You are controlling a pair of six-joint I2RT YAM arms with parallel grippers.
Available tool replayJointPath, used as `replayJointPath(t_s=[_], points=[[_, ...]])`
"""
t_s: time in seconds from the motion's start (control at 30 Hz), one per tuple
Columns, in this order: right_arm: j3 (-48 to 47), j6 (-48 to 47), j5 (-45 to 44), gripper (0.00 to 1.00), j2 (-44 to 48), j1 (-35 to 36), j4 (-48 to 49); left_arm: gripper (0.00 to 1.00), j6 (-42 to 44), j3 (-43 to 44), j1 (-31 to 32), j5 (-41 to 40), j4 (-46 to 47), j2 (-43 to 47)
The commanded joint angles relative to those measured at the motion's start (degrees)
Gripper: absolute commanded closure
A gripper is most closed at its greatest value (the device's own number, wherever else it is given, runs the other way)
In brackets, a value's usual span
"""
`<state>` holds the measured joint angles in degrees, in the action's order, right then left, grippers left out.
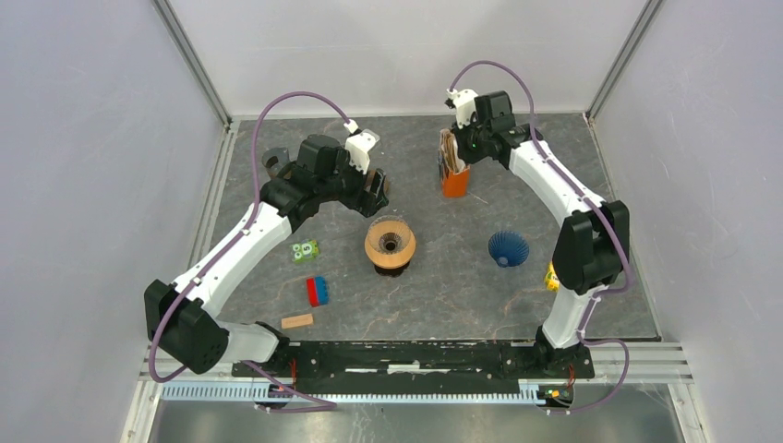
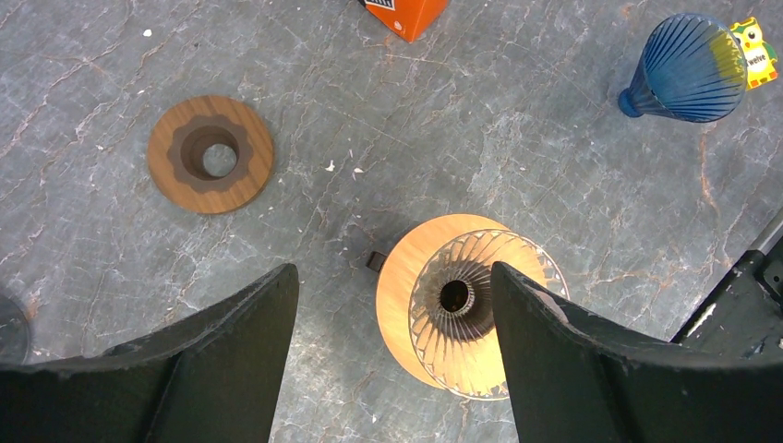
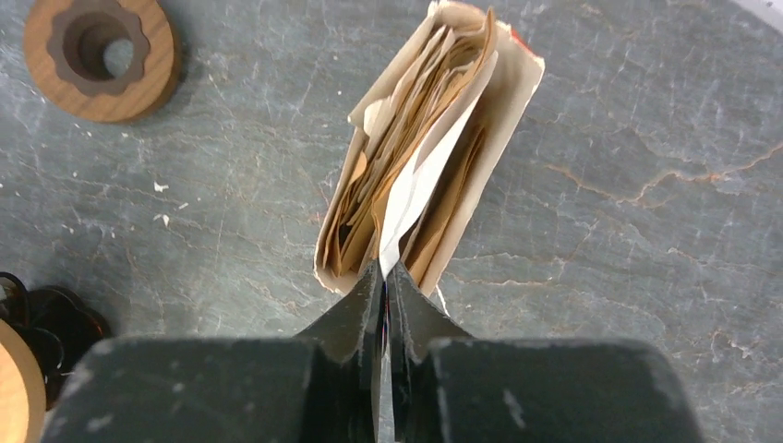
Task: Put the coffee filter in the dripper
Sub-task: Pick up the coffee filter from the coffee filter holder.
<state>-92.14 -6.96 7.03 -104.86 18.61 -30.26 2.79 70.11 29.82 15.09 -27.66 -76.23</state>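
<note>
A stack of brown paper coffee filters stands in an open orange box (image 1: 454,180) at the back of the table. One white coffee filter (image 3: 425,175) sticks out of the box (image 3: 503,120), and my right gripper (image 3: 386,269) is shut on its lower edge, over the box's near rim (image 1: 454,152). The dripper (image 1: 390,243), a clear ribbed cone on an orange-brown collar, stands mid-table. My left gripper (image 2: 392,272) hangs open above it (image 1: 374,185), with the dripper (image 2: 462,305) below and toward its right finger and nothing between the jaws.
A blue ribbed cone (image 1: 508,247) lies to the right, a yellow owl tag (image 2: 752,51) beside it. A wooden ring (image 3: 100,55) lies left of the box. A green card (image 1: 306,250), a red-and-blue block (image 1: 317,291) and a wooden block (image 1: 297,321) lie at front left.
</note>
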Motion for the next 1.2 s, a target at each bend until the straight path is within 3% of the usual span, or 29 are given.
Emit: replayJointPath(t_s=[0.0,0.17,0.53,0.67,0.8,0.97,1.17], points=[[-4.15,0.89,0.05,0.94,3.28,-0.24,1.74,0.18,0.65,0.12,0.07,0.21,2.63,1.44],[-3.46,1.29,-0.67,1.00,5.54,-0.24,2.20,0.18,0.56,0.38,0.08,0.29,2.61,1.36],[-3.98,-0.07,1.16,1.00,10.45,-0.57,2.27,0.18,1.76,0.90,0.06,-0.40,2.61,1.25],[3.94,-8.70,5.24,1.00,19.09,-0.59,5.81,0.17,4.42,2.00,0.06,0.12,2.91,1.78],[14.39,-22.39,15.94,1.00,29.30,-0.59,5.61,0.17,8.46,4.10,0.09,6.36,2.84,3.15],[24.15,-43.37,32.64,1.00,41.42,-0.49,-1.88,0.18,12.34,8.12,0.30,17.30,-1.28,3.53],[27.11,-53.81,39.78,1.00,45.75,1.62,-8.48,0.18,19.83,13.08,3.12,24.31,-9.38,3.87]])
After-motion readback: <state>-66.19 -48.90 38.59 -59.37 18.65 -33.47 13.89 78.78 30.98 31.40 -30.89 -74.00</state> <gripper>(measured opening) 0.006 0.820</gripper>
